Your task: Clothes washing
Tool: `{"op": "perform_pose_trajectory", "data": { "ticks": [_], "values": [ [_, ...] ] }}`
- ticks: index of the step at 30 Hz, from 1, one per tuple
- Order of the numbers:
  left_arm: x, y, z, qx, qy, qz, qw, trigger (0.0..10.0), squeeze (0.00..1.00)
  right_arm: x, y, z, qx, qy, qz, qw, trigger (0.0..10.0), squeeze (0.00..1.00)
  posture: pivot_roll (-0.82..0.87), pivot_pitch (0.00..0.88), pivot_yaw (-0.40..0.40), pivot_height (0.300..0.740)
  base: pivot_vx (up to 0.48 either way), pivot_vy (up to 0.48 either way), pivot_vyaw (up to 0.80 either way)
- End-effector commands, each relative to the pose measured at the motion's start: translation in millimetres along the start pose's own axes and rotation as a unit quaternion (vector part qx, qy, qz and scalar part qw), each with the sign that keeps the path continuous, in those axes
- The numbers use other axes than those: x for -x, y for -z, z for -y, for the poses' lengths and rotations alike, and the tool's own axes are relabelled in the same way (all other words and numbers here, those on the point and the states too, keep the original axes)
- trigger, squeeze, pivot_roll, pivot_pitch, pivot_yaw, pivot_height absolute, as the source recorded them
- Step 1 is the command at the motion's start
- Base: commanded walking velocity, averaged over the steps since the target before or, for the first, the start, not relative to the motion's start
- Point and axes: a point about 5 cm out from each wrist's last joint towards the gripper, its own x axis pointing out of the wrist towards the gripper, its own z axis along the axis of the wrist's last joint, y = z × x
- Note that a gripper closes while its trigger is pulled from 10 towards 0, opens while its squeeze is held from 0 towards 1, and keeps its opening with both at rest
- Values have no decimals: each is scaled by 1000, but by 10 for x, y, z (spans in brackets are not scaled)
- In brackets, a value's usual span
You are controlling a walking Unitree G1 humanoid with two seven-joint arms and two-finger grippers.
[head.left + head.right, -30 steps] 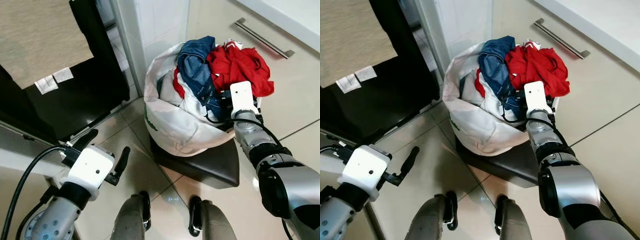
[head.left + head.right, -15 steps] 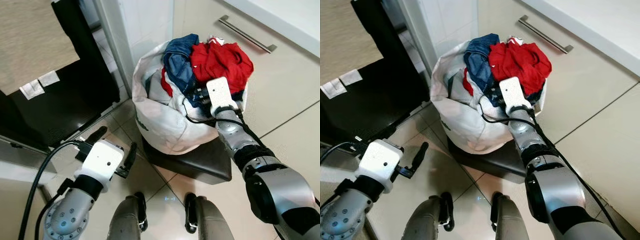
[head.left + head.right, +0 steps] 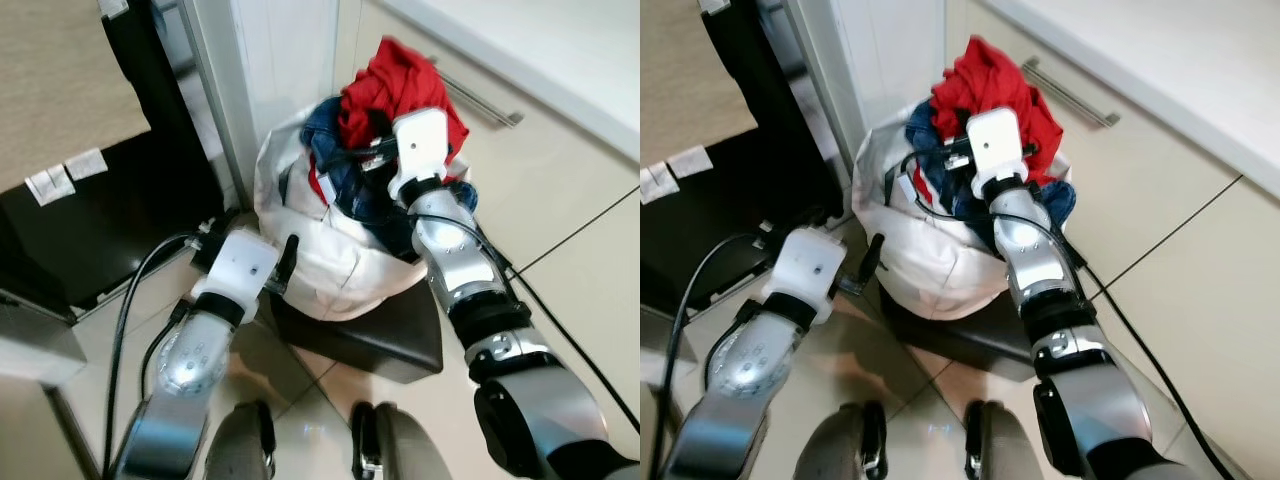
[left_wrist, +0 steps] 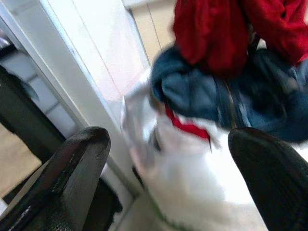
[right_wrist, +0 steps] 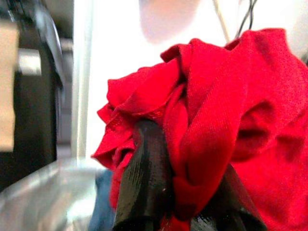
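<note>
A white laundry bag [image 3: 330, 255] stuffed with clothes sits on a dark stool [image 3: 385, 335] against the cabinet. My right gripper [image 5: 180, 192] is shut on a red garment [image 3: 395, 85], holding it lifted above the bag's top; its white wrist block [image 3: 420, 145] hides the fingers in the eye views. Blue denim clothing [image 3: 345, 170] lies just under the red cloth, draped over the bag's rim. My left gripper [image 4: 168, 144] is open, its fingers [image 3: 288, 262] close to the near left side of the bag [image 4: 202, 192], nothing between them.
A dark open appliance door [image 3: 100, 225] lies low on the left beside a white panel [image 3: 270, 70]. Beige cabinet fronts with a metal handle [image 3: 480, 100] stand behind the bag. Tiled floor [image 3: 580, 270] spreads to the right; cables trail from both arms.
My right gripper has lifted the red garment up out of the bag. My left arm has swung in towards the bag's side. The camera has shifted too.
</note>
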Motion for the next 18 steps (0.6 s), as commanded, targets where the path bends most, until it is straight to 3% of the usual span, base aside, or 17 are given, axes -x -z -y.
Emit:
{"op": "perform_pose_trajectory", "data": {
  "ticks": [1, 7, 10, 14, 17, 18],
  "values": [
    [-103, 16, 18, 7, -6, 12, 1000, 10000, 0, -87, -223, 123, -19, 0, 33, 999, 0, 0, -78, 0, -39, 720, 0, 0, 0],
    [-332, -26, -23, -5, -10, 39, 999, 10000, 0, -217, -611, 355, -18, 7, 85, 996, 0, 0, -99, 0, -30, 720, 0, 0, 0],
    [-363, -36, -31, -7, -11, 45, 999, 10000, 0, -242, -714, 402, -20, 10, 99, 995, 0, 0, -100, 0, -28, 720, 0, 0, 0],
    [-535, -63, -87, -12, -27, 59, 998, 10000, 0, -423, -1182, 592, -28, 11, 148, 989, 0, 0, -105, 0, -18, 720, 0, 0, 0],
    [-589, -43, -165, 0, -57, 49, 997, 10000, 0, -440, -1140, 559, -45, 1, 130, 991, 0, 0, -93, 0, -22, 720, 0, 0, 0],
    [-592, -21, -230, 21, -78, 38, 996, 10000, 0, -391, -964, 519, -63, 1, 96, 993, 0, 0, -86, 0, -21, 720, 0, 0, 0]
  ]
}}
